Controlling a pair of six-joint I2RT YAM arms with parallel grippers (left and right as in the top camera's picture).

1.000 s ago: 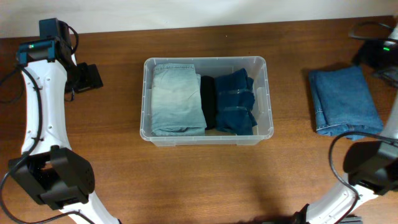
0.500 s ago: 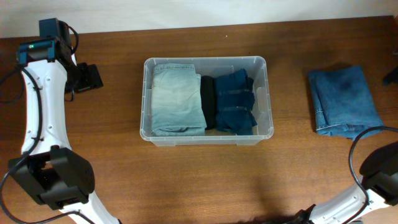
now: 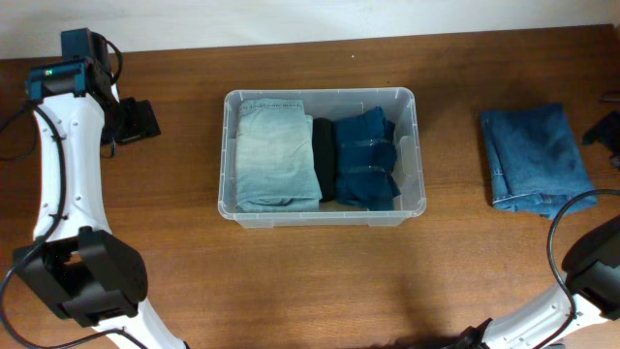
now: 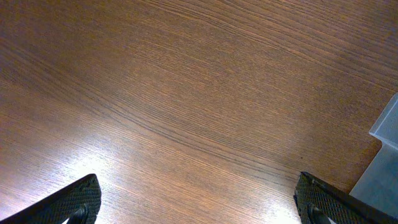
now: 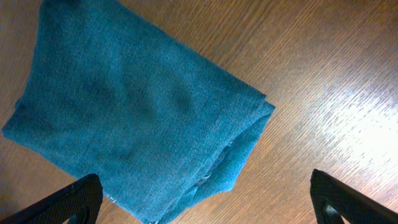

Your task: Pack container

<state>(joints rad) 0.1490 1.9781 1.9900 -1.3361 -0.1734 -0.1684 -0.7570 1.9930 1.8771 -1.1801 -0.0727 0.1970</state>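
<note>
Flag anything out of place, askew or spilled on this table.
One folded blue denim garment lies on the table right of the container, not yet packed. Inside, the pale jeans, black garment and dark blue jeans sit neatly. Nothing spilled or damaged.

- Brown wood-grain table [image 4: 186, 93] fills most of the frame, with glare at lower left.
- Left gripper [image 4: 199, 206] stands wide apart; dark textured fingertips [image 4: 78, 200] sit at the bottom corners, with only bare wood between them.
- Corner of the clear container [image 4: 382, 163] shows at the right edge, beside the right fingertip.
</note>
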